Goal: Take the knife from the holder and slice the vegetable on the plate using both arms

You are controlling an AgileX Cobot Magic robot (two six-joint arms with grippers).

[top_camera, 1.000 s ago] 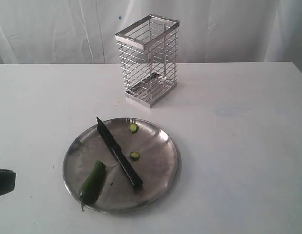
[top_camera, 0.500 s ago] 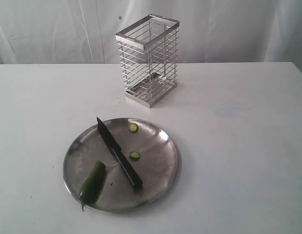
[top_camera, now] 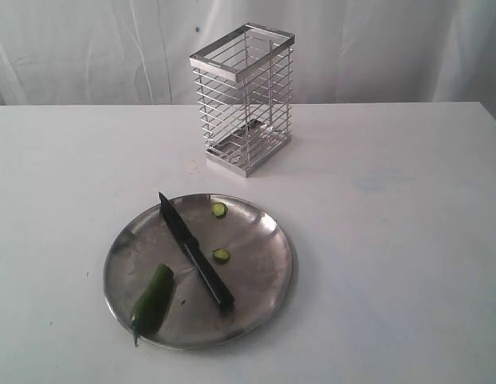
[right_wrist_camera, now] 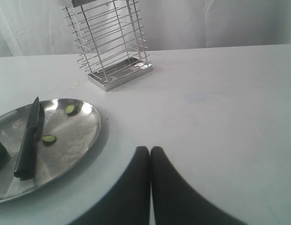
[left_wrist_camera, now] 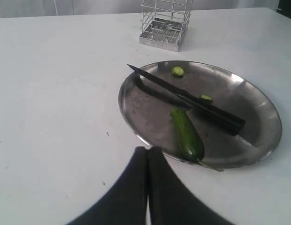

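The steel plate point(top_camera: 264, 280) point(left_wrist_camera: 258, 112) point(right_wrist_camera: 84, 129) lies on the white table. On it rests the black knife point(top_camera: 194, 252) point(left_wrist_camera: 183, 97) point(right_wrist_camera: 27, 140), blade tip toward the holder. The dark green vegetable point(top_camera: 153, 300) point(left_wrist_camera: 186, 133) lies beside the knife near the plate's front left rim. Two pale-green slices point(top_camera: 222, 255) point(top_camera: 219, 210) sit on the plate. The chrome wire holder point(top_camera: 243, 98) point(left_wrist_camera: 164, 21) point(right_wrist_camera: 109, 42) stands empty behind the plate. My left gripper point(left_wrist_camera: 148, 150) is shut on nothing, just off the plate's rim. My right gripper point(right_wrist_camera: 150, 150) is shut on nothing, over bare table beside the plate. Only a dark bit of my right arm shows in the exterior view, at the right edge.
A white curtain point(top_camera: 376, 48) hangs behind the table. Bare white tabletop point(top_camera: 392, 240) spreads around the plate and holder.
A dark part of the left arm at the exterior view's left edge has drawn back out of sight. Plate, knife, vegetable and holder have not moved.
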